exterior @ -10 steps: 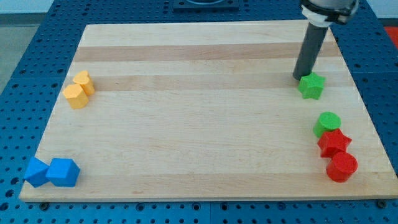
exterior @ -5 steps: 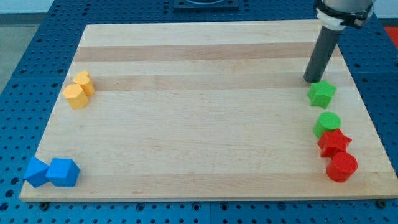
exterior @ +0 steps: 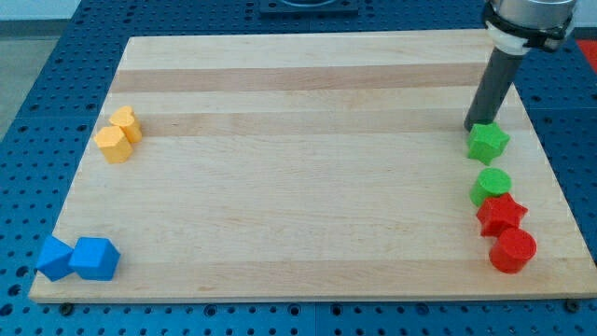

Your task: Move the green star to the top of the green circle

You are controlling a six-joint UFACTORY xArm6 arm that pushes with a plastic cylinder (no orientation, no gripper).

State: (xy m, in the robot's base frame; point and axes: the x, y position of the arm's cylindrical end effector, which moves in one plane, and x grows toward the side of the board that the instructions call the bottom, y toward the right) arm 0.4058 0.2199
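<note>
The green star [exterior: 488, 143] lies near the board's right edge, just above the green circle [exterior: 491, 186] with a small gap between them. My tip [exterior: 477, 128] rests on the board at the star's upper left corner, touching or almost touching it. The dark rod rises from there toward the view's top right.
A red star [exterior: 501, 214] and a red circle [exterior: 512, 249] sit directly below the green circle. Two yellow blocks [exterior: 118, 135] lie at the left edge. Two blue blocks [exterior: 78, 258] lie at the bottom left corner. The wooden board [exterior: 298, 168] rests on a blue perforated table.
My tip has moved to the right and slightly down, pushing the green star right and down, closer to the green circle. The other blocks have not moved.
</note>
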